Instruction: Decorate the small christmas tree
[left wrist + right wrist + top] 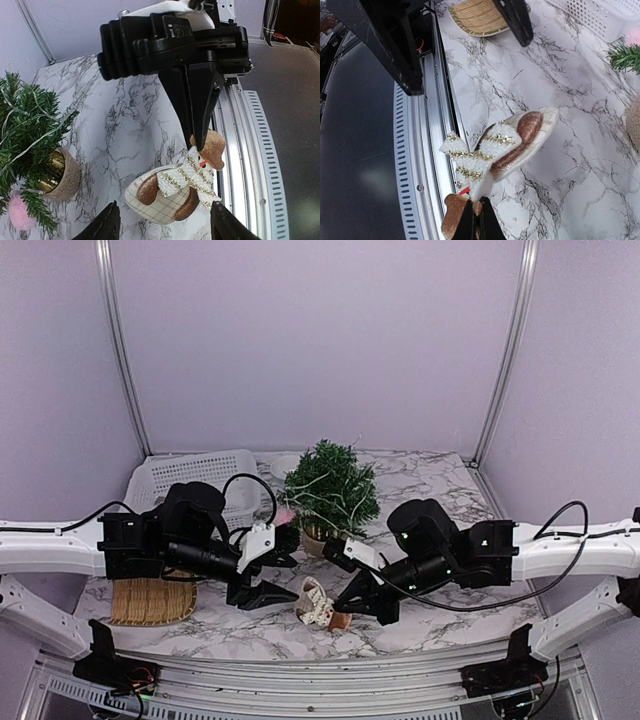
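White marble-look tabletop [430, 480], lilac walls [320, 340] all round, with metal posts [120, 350] in the back corners. We count one small christmas tree [330, 490] at back centre in its tan pot, one plush bear ornament [318, 605] near the front edge, one white plastic basket [190, 475] back left and one woven tray [150, 602] front left. The right gripper [478, 220] is pinched tight on the bear's head end. The left gripper [165, 215] has its jaws spread either side of the bear, gripping nothing. There's a pink fuzzy bit [17, 210] by the tree, maybe a pompom; we can't really tell.
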